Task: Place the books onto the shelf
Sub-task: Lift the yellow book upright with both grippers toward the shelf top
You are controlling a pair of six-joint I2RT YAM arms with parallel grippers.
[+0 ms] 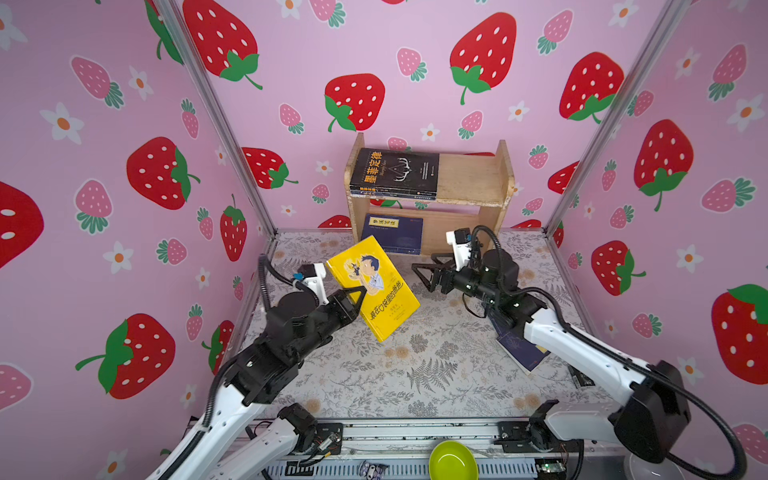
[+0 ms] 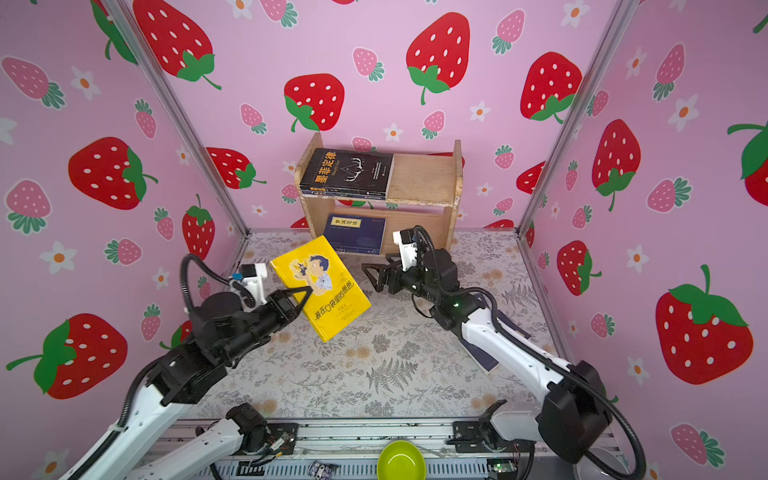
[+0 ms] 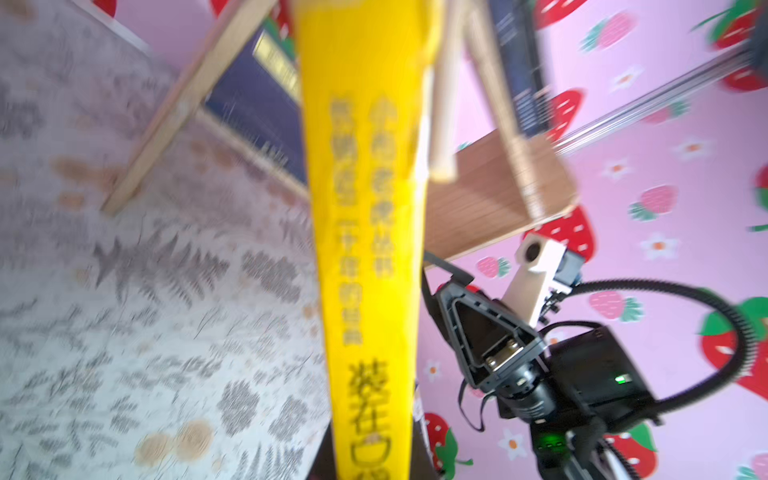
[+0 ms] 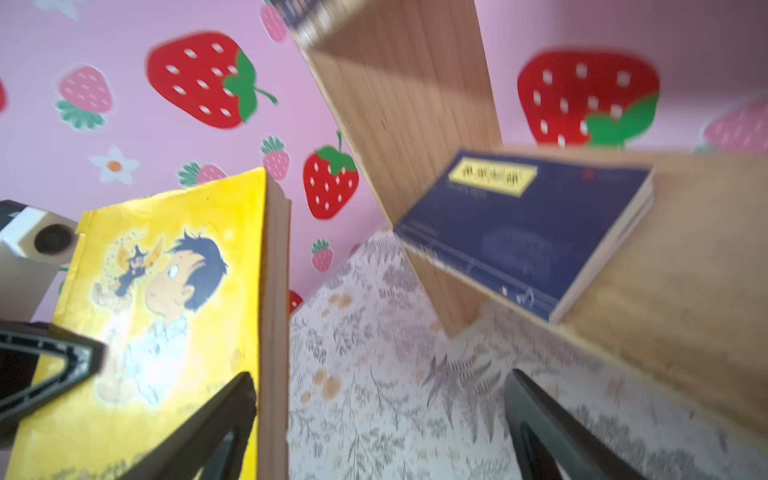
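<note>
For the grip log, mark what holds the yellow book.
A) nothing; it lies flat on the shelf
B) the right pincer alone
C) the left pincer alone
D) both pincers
C: the left pincer is clamped on an edge of the yellow book, holding it tilted above the table, while the right pincer stands open beside it.

We note table [image 1: 415, 374] under pale cloth, grey fern and tan flower print. 3 walls [image 1: 104, 257] around it: pink, big red strawberries, small pink strawberries, white flowers. 2 silver metal posts [image 1: 216, 120] rise at back corners where walls meet. Metal rail [image 1: 415, 432] runs across front edge, slotted strip below it. Lime-green bowl [image 1: 453, 461] below rail, right of middle, open side up, cut off by picture edge; we see it in both top views. Wrist views blurred, same cloth and walls.
</note>
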